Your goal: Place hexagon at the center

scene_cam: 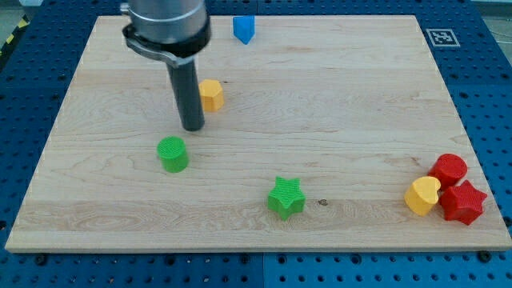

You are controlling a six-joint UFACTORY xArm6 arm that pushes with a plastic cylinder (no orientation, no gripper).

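the arm is carrying no pincer, only a dark rod, so there is no open or closed state to record. my tip point(193, 127) is resting on the wooden bench point(336, 112) in its left half, just to the view's left of and slightly below the yellow hexagon point(211, 94); whether the two are touching cannot be told. the hexagon is sitting left of the bench's centre and toward the view's top. the green cylinder point(173, 154) is standing just below the tip. the green star point(286, 198) is lying further right, near the bottom edge. the blue block point(244, 29) is sitting at the top edge. the red cylinder point(449, 170), yellow heart point(422, 195) and red star point(462, 202) are clustering, touching, at the bottom right corner.
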